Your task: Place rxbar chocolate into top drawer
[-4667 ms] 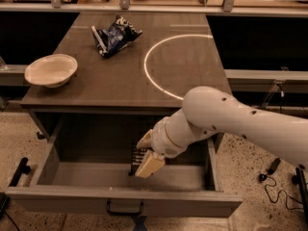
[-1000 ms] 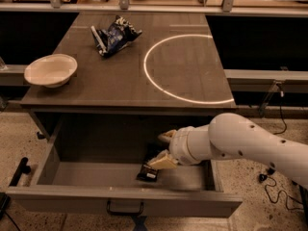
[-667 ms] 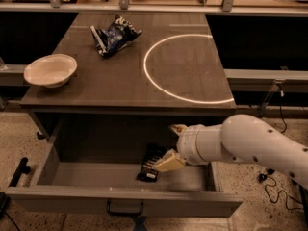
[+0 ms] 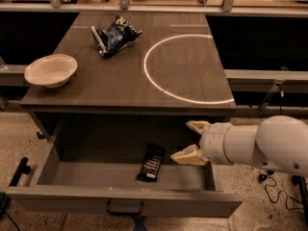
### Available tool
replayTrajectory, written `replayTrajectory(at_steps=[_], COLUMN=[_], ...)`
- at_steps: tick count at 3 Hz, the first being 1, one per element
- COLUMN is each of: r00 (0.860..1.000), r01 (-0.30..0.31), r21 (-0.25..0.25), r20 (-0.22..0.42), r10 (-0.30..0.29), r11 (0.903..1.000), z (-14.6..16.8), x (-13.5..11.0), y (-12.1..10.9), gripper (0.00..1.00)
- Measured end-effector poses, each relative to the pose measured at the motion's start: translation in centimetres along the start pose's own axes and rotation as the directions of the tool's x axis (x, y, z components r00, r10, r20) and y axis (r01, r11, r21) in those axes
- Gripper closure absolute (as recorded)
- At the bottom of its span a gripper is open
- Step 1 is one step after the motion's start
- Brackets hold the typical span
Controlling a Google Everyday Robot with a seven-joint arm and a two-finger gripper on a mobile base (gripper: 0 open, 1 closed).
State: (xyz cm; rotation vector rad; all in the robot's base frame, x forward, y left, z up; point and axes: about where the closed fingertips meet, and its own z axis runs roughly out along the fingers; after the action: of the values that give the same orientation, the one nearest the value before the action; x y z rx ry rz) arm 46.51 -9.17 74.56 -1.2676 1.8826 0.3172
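The rxbar chocolate (image 4: 151,162), a flat black bar with pale lettering, lies on the floor of the open top drawer (image 4: 125,203), near its middle and slightly tilted. The drawer's dark pull handle (image 4: 125,208) shows at its front centre. My gripper (image 4: 192,141) is at the drawer's right side, to the right of the bar and apart from it. Its two pale fingers (image 4: 189,156) are spread wide and hold nothing.
On the table top (image 4: 144,76) a white bowl (image 4: 50,70) sits at the left edge and a blue-and-white chip bag (image 4: 113,36) lies at the back. A white ring is marked on the right half. My white arm (image 4: 260,146) reaches in from the right.
The bar, held in the gripper earlier, now lies loose in the drawer. The gripper has let go, opened and drawn back to the right and up.
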Motion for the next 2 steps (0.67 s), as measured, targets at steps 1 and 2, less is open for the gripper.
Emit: replayTrajectory(at_steps=[1,2], r00=[1.0,0.998], r01=[0.022,0.041], r21=[-0.011,-0.071], r20=[0.014,0.052], r10=[-0.021,-0.037], r11=[0.9997,0.9966], z=[-3.1,-5.6], x=[-0.6,-1.4], y=[-0.9,-0.5], gripper=[0.17,0.0])
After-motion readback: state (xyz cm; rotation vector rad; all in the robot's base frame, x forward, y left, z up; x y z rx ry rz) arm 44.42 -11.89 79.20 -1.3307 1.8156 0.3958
